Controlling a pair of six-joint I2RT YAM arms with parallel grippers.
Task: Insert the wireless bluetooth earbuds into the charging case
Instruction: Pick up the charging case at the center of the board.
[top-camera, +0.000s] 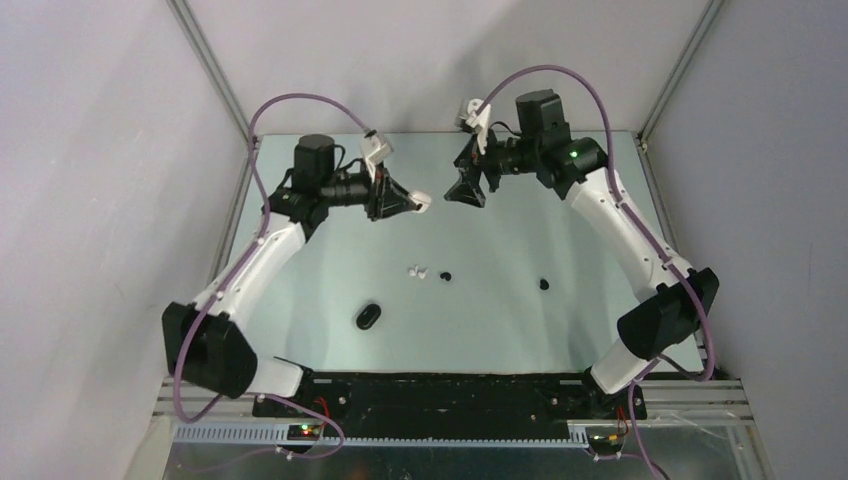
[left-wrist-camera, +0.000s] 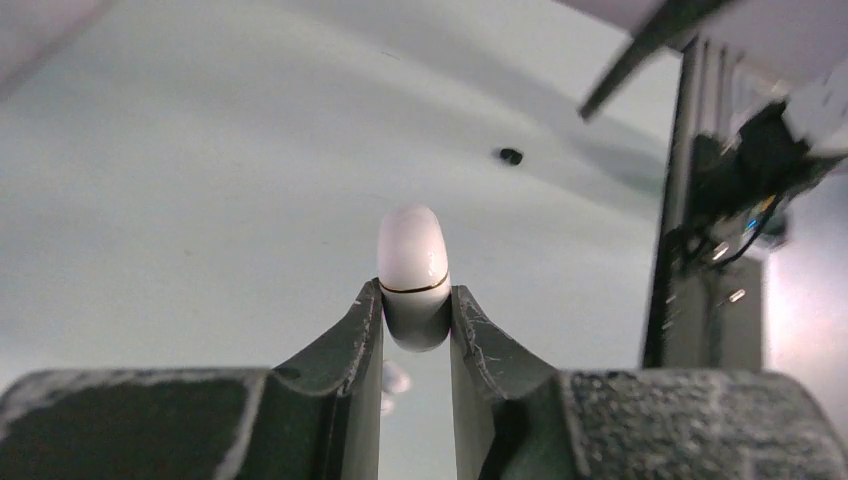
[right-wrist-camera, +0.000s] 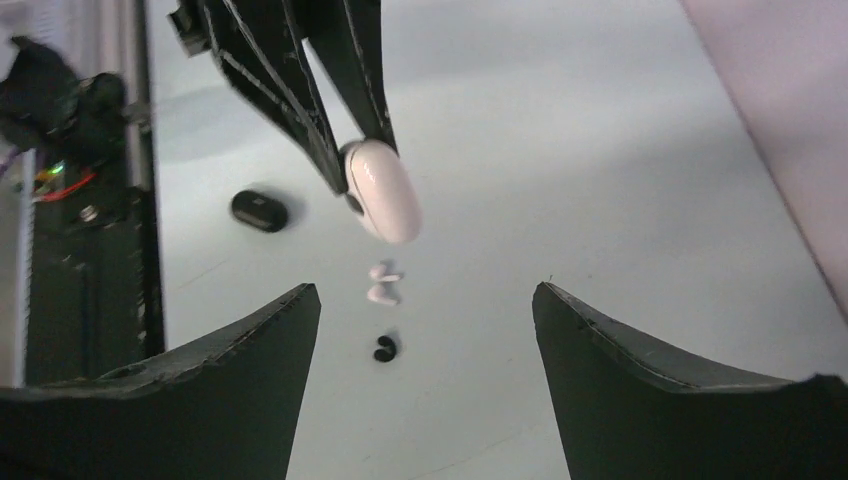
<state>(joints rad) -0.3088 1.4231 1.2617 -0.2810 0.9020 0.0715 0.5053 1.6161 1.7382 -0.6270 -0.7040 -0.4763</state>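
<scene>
Left claw (left-wrist-camera: 415, 312) pinches the light, glossy, likely slippery white charging case (left-wrist-camera: 411, 262) below its seam; right claw (right-wrist-camera: 425, 292) is spread.

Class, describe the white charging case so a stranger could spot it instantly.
Find the left arm, raised over the far half of the table. Its fingers pinch a smooth, pebble-shaped white case, held in the air. The black case, the only other one, lies on the table.

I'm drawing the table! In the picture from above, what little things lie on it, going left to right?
black case → pair of white earbuds → middle black earbud → right black earbud. The white case is not on the table; the left gripper holds it.
</scene>
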